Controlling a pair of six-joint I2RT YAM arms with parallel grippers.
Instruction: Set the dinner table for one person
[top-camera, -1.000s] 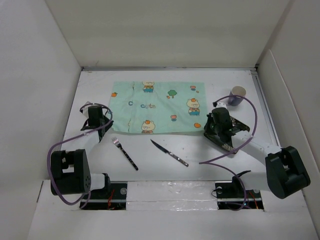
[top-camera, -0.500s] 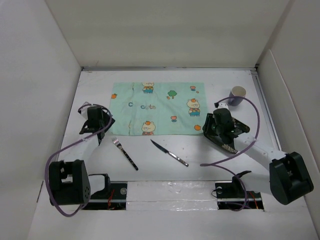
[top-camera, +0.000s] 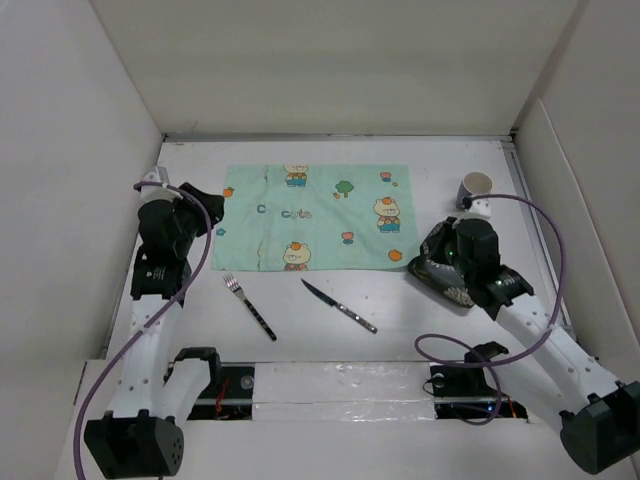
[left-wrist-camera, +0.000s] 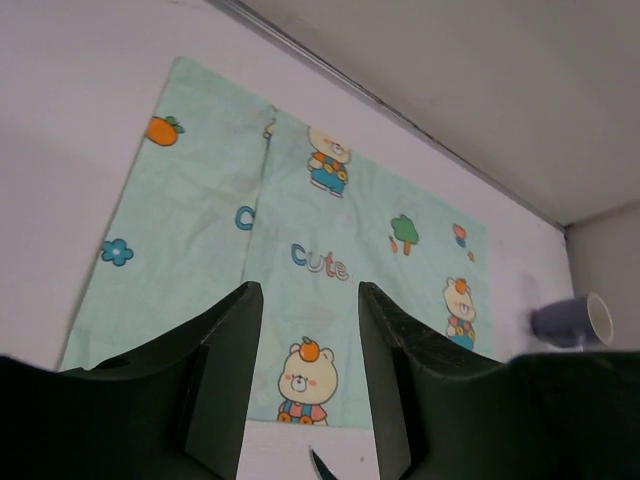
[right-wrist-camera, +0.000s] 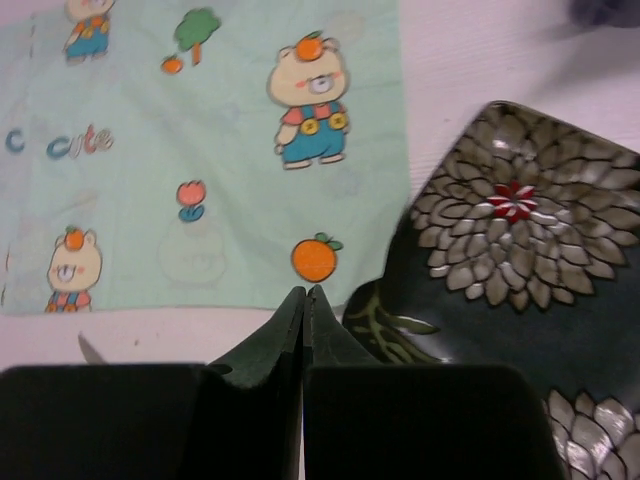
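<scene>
Bench (top-camera: 300, 345): flat white surface with white walls, lying under both arms and carrying everything else.
Left fingers (top-camera: 203, 196): spread apart with nothing between them, raised over the bench's left side and aimed across at the placemat (top-camera: 315, 215). In the wrist view, cloth shows through their gap and bare bench lies off to the left.
Right fingers (right-wrist-camera: 305, 318): pressed together tip to tip, with nothing seen in their grip. They are over the bench's right side, raised well above the plate, tips over its left part. They do not touch the bench.
Plate (top-camera: 445, 280): dark with a flower pattern, flat on the bench just right of the placemat.
Cup (top-camera: 477, 187): near the far right corner.
Fork (top-camera: 250, 307): on the bare bench, nearer than the placemat.
Knife (top-camera: 340, 306): right of the fork.
</scene>
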